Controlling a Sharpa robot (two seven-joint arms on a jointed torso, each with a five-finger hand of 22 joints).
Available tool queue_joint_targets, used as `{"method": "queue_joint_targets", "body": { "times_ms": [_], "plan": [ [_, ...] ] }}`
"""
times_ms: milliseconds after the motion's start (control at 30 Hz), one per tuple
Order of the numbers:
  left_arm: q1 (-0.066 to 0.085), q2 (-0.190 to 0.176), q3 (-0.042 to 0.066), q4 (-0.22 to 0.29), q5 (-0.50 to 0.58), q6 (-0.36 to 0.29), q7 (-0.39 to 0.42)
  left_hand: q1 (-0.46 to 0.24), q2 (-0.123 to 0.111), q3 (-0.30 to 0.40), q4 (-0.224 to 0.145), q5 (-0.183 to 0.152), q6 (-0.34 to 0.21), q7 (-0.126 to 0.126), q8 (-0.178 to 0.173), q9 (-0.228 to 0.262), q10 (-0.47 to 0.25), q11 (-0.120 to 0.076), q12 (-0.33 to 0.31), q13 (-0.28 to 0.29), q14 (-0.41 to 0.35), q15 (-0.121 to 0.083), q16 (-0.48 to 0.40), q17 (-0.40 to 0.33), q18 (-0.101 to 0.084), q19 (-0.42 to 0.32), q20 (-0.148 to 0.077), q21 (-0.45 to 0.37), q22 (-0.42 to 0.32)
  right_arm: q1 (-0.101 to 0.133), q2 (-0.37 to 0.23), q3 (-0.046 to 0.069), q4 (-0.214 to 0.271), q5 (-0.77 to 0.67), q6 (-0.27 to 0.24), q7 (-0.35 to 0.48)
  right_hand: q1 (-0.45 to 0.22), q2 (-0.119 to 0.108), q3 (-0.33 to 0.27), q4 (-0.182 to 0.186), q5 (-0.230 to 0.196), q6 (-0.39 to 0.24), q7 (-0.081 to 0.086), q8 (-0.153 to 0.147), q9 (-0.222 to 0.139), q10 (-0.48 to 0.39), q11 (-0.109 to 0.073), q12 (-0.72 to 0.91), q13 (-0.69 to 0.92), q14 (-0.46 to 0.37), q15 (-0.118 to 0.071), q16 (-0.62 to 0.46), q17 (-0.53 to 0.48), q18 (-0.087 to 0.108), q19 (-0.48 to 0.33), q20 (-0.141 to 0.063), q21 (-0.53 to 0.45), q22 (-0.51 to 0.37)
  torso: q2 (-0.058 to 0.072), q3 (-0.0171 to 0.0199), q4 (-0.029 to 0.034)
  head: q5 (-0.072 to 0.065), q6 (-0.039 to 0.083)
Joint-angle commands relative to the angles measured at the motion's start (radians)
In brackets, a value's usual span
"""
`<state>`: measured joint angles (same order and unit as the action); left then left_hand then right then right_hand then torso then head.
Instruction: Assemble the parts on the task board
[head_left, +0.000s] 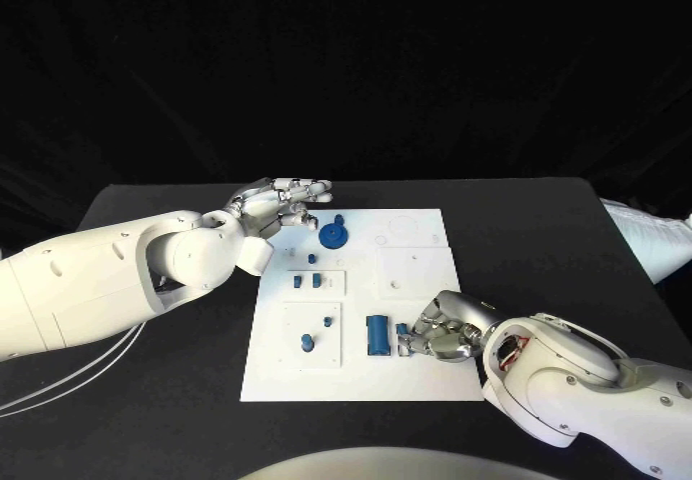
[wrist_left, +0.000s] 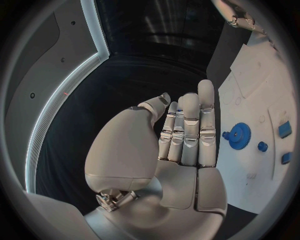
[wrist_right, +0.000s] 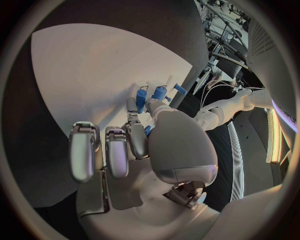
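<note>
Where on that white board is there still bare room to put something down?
The task board is bare along its near edge, below the blue cylinder, and in its far right corner, right of the blue gear. It is crowded around the small blue parts in the left recesses, and beside the blue cylinder, where the right hand sits.

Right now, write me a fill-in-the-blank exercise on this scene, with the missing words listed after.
1. The task board is a flat plate coloured ____.
2. The blue gear lies on the board closest to the robot's ____ hand.
3. The right hand has its fingertips at a small ____ part, beside the blue cylinder.
4. The table under the board is ____.

Missing words: white; left; blue; black
</note>
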<state>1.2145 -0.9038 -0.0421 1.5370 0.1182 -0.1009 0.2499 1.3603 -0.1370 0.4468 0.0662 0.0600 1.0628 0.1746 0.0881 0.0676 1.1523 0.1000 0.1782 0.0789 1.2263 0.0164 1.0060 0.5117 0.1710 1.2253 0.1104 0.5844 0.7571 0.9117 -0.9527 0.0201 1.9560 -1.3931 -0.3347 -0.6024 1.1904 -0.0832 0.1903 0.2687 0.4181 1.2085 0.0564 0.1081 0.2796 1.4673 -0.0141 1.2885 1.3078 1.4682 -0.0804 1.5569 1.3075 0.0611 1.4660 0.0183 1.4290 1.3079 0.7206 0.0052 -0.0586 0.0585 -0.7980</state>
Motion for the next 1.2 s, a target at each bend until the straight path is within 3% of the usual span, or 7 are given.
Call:
{"method": "queue_joint_targets", "body": {
  "times_ms": [33,267,467,600,1133,1200],
  "plan": [
    [0.001,0.001,0.001,0.003,-0.003,0.018,0.002,-0.002,0.009,-0.005,-0.003,0.004,-0.005,0.0,0.004,0.0,-0.009,0.001,0.004,-0.002,-0.008,-0.001,0.007,-0.002,0.011,0.003,0.004,-0.004,-0.001,-0.001,0.004,-0.001,0.002,-0.014,0.021,0.0,-0.02,0.0,-0.017,0.007,0.009,0.007,-0.002,-0.003,0.0,0.033,-0.008,0.003,0.122,0.099,-0.007,0.004,0.249,-0.014,0.03,-0.001,0.004,0.061,-0.001,-0.0003,0.0006,0.0,0.001],
    [0.001,0.0,0.001,0.004,-0.022,0.025,-0.003,0.0,0.013,-0.004,-0.003,0.005,-0.004,-0.001,0.005,0.0,-0.01,0.0,0.006,-0.002,-0.01,-0.001,0.007,-0.003,0.011,0.002,0.004,-0.005,-0.002,-0.001,0.005,-0.001,0.001,-0.017,0.022,0.001,-0.064,-0.001,-0.075,0.021,0.012,0.011,-0.003,-0.004,0.002,0.034,-0.009,0.003,0.124,0.099,-0.007,0.004,0.249,-0.014,0.03,-0.001,0.004,0.062,0.0,-0.0003,-0.0002,0.0,0.001],
    [0.001,0.001,0.001,0.001,-0.028,0.032,-0.009,0.003,0.014,-0.002,-0.006,0.006,-0.005,-0.001,0.005,0.0,-0.012,0.0,0.006,-0.002,-0.01,-0.001,0.008,-0.004,0.012,0.002,0.004,-0.006,-0.002,-0.001,0.005,-0.001,0.001,-0.018,0.015,0.002,-0.112,0.019,-0.139,0.022,-0.061,0.011,-0.005,-0.006,0.005,0.033,-0.011,-0.003,0.123,0.099,-0.009,0.003,0.248,-0.014,0.03,-0.002,0.004,0.062,-0.001,0.0003,-0.0005,0.0,0.0],
    [0.001,0.001,0.0,-0.003,-0.039,0.038,-0.015,0.012,0.017,0.005,-0.012,0.006,-0.006,-0.001,0.005,0.0,-0.013,-0.001,0.008,-0.003,-0.012,-0.002,0.008,-0.006,0.012,0.002,0.003,-0.006,-0.002,-0.001,0.002,-0.001,0.004,-0.021,0.008,0.003,-0.138,0.03,-0.172,0.023,-0.087,0.012,-0.005,-0.007,0.007,0.033,-0.011,-0.003,0.124,0.099,-0.009,0.003,0.248,-0.014,0.03,-0.002,0.004,0.062,-0.001,0.0013,0.0,0.002,0.0],
    [0.001,-0.001,-0.003,-0.008,-0.082,0.039,-0.02,0.017,0.019,0.009,-0.016,0.006,-0.006,0.0,0.005,0.0,-0.015,0.0,0.009,-0.003,-0.014,-0.002,0.009,-0.008,0.012,0.001,0.003,-0.007,-0.003,-0.001,-0.027,-0.001,0.036,-0.042,-0.011,0.005,-0.151,0.055,-0.2,0.022,-0.082,0.016,-0.007,-0.006,0.01,0.036,-0.012,0.003,0.128,0.099,-0.01,0.003,0.249,-0.014,0.03,-0.003,0.003,0.062,0.0,0.0002,-0.0018,0.011,0.002],
    [0.001,-0.001,-0.003,-0.007,-0.089,0.039,-0.02,0.017,0.019,0.009,-0.016,0.006,-0.006,0.0,0.005,0.0,-0.015,0.0,0.009,-0.003,-0.014,-0.002,0.009,-0.008,0.012,0.001,0.003,-0.007,-0.003,-0.001,-0.031,0.0,0.036,-0.045,-0.009,0.005,-0.149,0.058,-0.201,0.022,-0.08,0.016,-0.008,-0.006,0.01,0.036,-0.012,0.002,0.128,0.099,-0.01,0.003,0.248,-0.014,0.03,-0.003,0.003,0.062,0.0,0.0003,0.0,0.007,0.004]
  ]
}}
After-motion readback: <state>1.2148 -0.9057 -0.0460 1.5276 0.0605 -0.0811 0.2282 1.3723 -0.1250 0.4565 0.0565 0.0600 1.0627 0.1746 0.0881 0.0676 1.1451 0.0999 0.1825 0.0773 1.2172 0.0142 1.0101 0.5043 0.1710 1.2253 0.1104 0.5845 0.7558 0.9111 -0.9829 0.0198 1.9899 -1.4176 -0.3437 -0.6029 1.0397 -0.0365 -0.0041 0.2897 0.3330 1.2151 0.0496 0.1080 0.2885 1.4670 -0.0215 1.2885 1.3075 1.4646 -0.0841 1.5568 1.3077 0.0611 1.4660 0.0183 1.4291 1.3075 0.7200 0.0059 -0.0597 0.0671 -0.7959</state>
